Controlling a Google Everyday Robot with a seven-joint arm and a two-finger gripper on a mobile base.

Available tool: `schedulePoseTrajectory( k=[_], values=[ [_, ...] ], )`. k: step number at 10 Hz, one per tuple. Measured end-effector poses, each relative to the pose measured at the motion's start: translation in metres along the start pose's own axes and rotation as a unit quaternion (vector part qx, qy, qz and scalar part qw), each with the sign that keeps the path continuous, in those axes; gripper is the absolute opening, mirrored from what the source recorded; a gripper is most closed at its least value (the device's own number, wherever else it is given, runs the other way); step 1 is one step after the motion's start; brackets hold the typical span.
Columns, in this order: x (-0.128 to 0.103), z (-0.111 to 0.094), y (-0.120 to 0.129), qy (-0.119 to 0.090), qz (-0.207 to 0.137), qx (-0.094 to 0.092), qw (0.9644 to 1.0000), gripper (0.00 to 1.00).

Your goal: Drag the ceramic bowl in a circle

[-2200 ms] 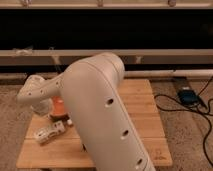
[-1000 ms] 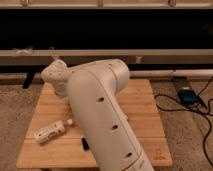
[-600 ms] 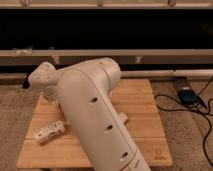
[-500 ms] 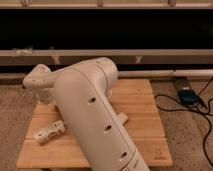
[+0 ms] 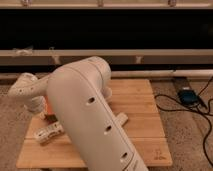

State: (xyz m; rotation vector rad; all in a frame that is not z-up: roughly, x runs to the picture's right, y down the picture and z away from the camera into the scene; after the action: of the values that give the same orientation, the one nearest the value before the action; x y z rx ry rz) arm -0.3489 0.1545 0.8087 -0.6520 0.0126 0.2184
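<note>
Camera view gives me only a sliver of the ceramic bowl: a small patch of orange-red showing at the left side of the wooden board, tucked under the bend of my arm and pressed up against the pale wrist section. Most of the bowl is hidden, so I cannot say whether it sits flat or tilted.

My gripper is down at that same spot, at the board's left edge, just below the rounded wrist joint. The fingers themselves are covered by the wrist housing, but the jaws are fully closed. Whether they are pinching the bowl's rim I cannot tell, since the contact point is out of sight.

Just in front of the bowl, toward the near left corner of the board, lies a white oblong object on its side, with some dark markings I cannot read. A second pale piece pokes out from behind the arm near the board's middle.

The board rests on speckled carpet. To its right, a blue device lies on the carpet with black cables looping away from it. A small printed mark sits at the board's near right corner, too small for me to read. Behind everything runs a long dark recess with pale horizontal rails.
</note>
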Motion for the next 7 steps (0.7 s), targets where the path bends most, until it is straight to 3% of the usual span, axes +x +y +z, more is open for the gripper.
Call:
schedulePoseTrajectory(
  k=[4,7],
  values=[
    [0.070,-0.004,-0.011,0.040,0.031,-0.022,0.9985,0.00],
    [0.101,-0.005,-0.038,0.052,0.075,-0.027,0.9955,0.00]
  ],
)
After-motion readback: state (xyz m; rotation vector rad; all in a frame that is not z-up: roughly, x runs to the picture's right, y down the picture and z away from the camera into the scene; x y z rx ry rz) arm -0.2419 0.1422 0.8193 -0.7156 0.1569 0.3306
